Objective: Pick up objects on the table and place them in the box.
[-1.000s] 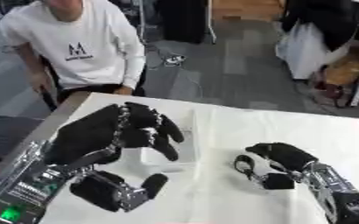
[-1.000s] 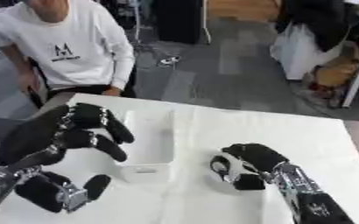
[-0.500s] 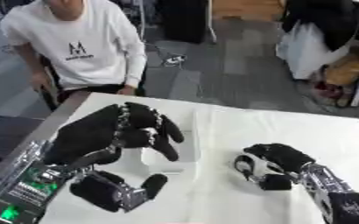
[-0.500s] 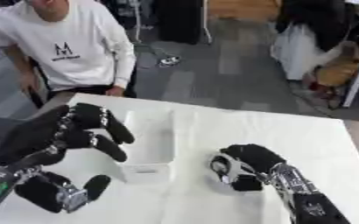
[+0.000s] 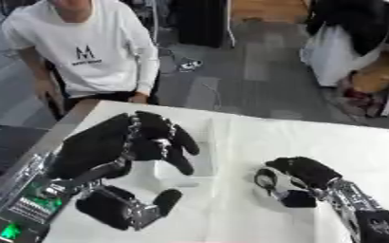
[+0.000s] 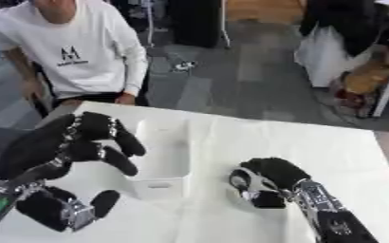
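White cloth covers the table point(image 6: 314, 142), with grey office floor beyond its far edge. Just left of and below centre sits the box point(image 6: 161, 182), white and open-topped; its contents cannot be made out. The left hand point(image 6: 73, 144) hovers over the box's left side, fingers curled, nothing visibly held. At 4 o'clock the right hand point(image 6: 264, 182) rests on the cloth, fingers curled round a pale object point(image 6: 246, 182). Judged progress: one item grasped, not yet placed. Open cloth lies between right hand and box; the table's far edge is close to the box.
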